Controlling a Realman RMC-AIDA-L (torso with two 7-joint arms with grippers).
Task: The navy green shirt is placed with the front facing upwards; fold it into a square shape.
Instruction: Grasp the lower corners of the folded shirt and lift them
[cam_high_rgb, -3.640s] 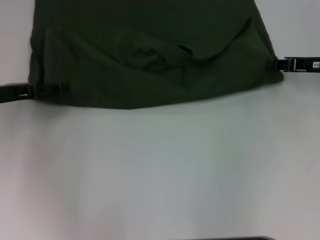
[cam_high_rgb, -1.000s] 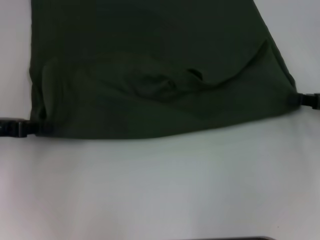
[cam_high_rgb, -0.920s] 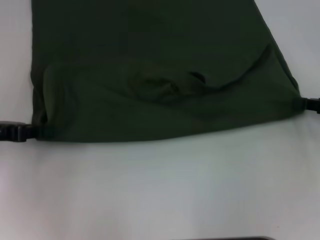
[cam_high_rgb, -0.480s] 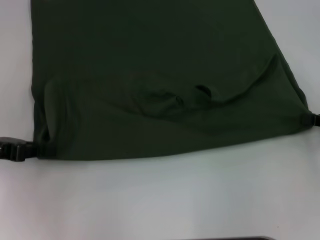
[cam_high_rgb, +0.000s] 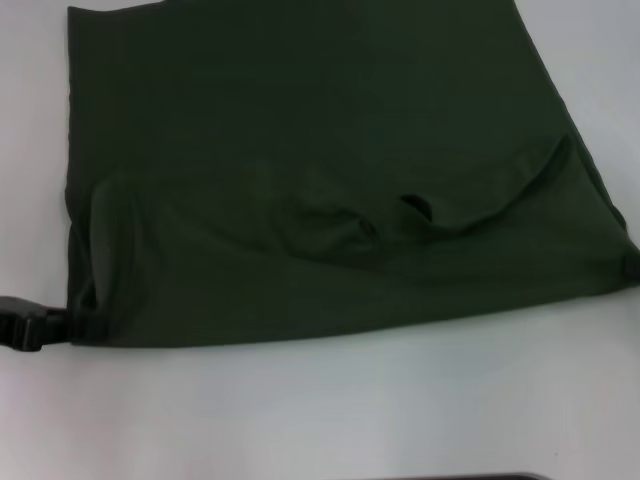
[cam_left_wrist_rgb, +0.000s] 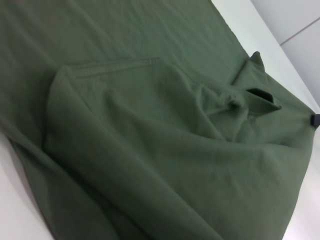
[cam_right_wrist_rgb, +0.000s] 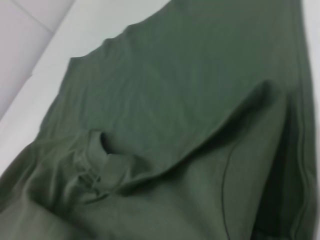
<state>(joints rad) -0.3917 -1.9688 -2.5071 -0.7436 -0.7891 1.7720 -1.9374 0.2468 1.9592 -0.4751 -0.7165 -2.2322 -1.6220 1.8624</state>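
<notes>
Here the navy green shirt (cam_high_rgb: 320, 190) is lying spread across the far part of the white desk (cam_high_rgb: 330, 410), with its near portion doubled over the rest of the cloth so that a plain green layer is facing up. A rumpled knot of fabric with a small dark opening (cam_high_rgb: 418, 206) is sitting near the middle of that doubled layer, and a raised crease is running from it toward the shirt's right edge. The near fold line is slanting, its left end lying closer to the robot than its right end.

The left claw (cam_high_rgb: 62, 326) is reaching in at the shirt's near left corner, its dark fingers pressed together on the cloth there and pinching the fold. The right claw (cam_high_rgb: 631, 268) is barely showing at the shirt's right edge, just a dark tip against the fabric; whether it is spread or pinching, I cannot tell. In the left wrist view the same tip (cam_left_wrist_rgb: 315, 120) is peeking out at the shirt's near right corner.
</notes>
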